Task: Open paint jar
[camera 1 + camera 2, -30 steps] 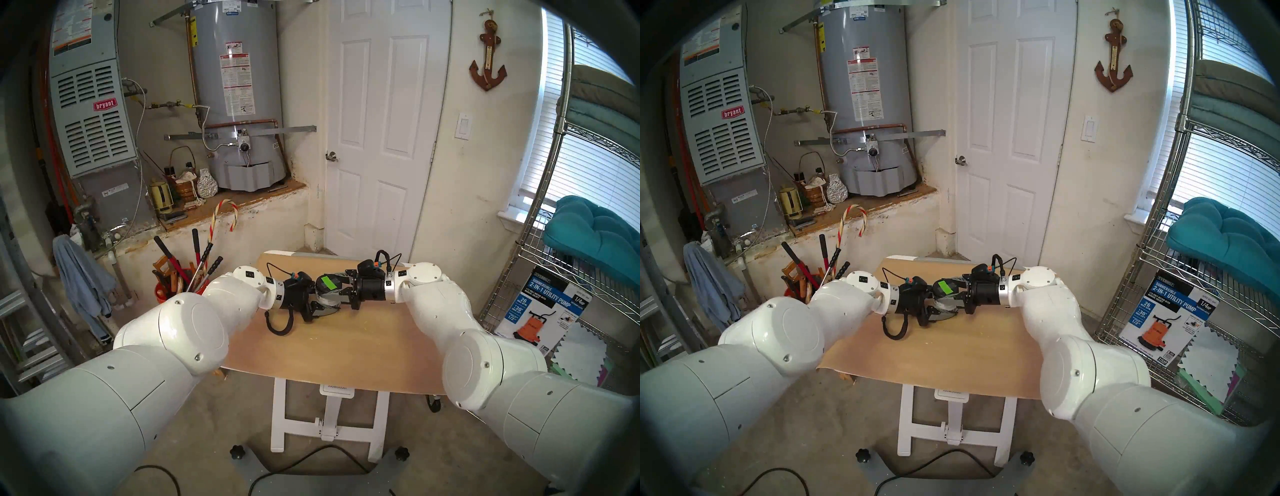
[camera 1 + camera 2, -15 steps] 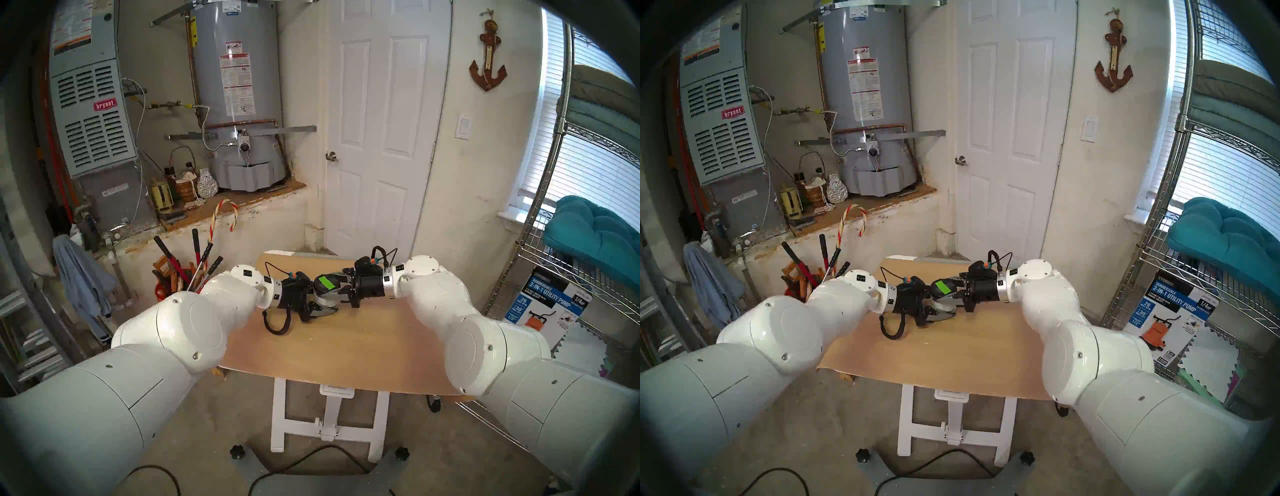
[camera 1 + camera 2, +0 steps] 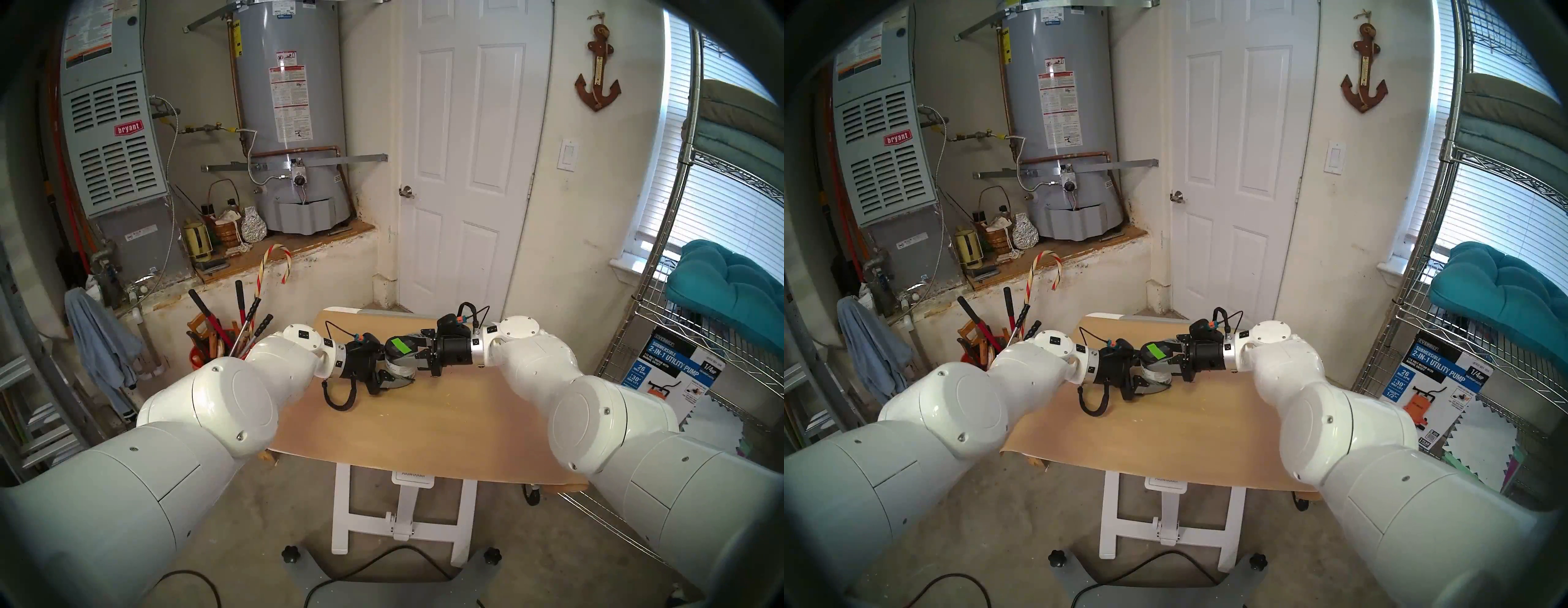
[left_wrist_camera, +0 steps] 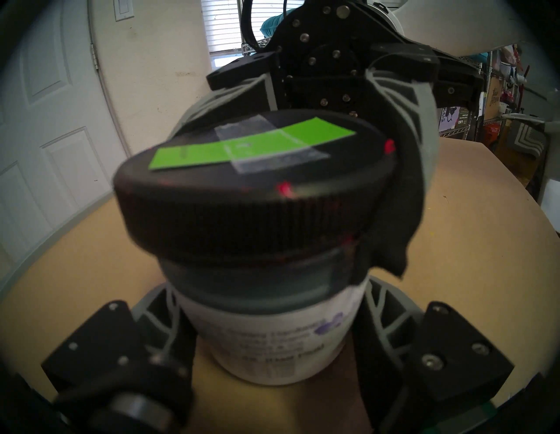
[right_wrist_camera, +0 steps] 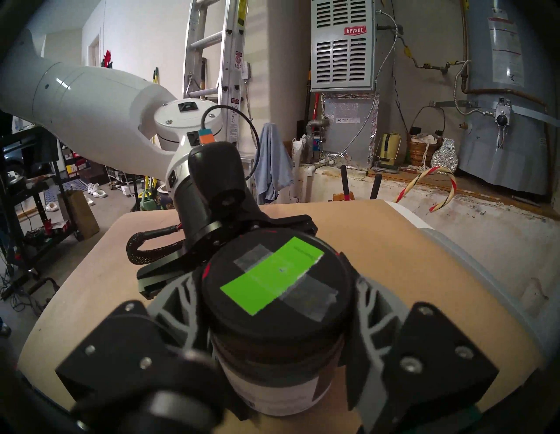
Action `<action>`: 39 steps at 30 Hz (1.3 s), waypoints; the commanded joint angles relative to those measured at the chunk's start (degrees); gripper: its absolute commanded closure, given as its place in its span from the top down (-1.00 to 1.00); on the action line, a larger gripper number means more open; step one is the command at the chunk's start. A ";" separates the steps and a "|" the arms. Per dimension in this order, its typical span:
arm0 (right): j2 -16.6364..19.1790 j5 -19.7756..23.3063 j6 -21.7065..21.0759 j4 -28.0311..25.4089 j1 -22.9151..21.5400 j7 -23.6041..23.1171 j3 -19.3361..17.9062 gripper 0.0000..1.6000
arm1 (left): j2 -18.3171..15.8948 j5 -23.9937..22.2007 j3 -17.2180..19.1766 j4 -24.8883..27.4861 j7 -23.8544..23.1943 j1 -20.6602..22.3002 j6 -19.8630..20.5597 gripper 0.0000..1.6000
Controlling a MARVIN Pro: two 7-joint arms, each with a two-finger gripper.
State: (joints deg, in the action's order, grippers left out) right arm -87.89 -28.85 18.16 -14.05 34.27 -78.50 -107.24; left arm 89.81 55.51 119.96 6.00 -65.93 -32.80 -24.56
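At mid-table, the left gripper clamps the jar by its labelled body from nine o'clock, the jar upright and standing on the wood. Just beyond, the right gripper comes in from three o'clock, pinching the black lid with its green strip; the lid is on.

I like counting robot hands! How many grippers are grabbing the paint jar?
2. The left gripper squeezes the jar round its white body. The right gripper clamps the black lid on top. None look hidden.
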 commanded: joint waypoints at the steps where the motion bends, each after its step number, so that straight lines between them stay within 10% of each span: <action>1: -0.21 2.02 -0.92 -0.11 -3.90 0.79 -2.12 -1.00 | 0.35 -0.20 0.16 -0.05 -0.23 0.04 0.07 -1.00; 34: 2.49 1.94 -2.44 1.87 -4.82 4.53 -7.85 -1.00 | 0.23 -0.10 -0.14 0.14 -1.08 -0.25 0.93 -1.00; 38: 2.90 1.76 -2.21 2.15 -4.70 4.97 -8.12 -1.00 | 0.19 -0.06 -0.20 0.19 -1.25 -0.24 1.34 -0.49; 39: 2.99 1.72 -2.14 2.23 -4.67 5.06 -8.18 -1.00 | 0.18 -0.06 -0.21 0.22 -1.23 -0.26 1.43 -0.63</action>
State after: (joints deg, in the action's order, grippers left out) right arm -85.38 -27.44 15.59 -11.90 31.07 -73.81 -115.12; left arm 90.09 55.22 119.97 6.27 -66.95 -33.01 -23.62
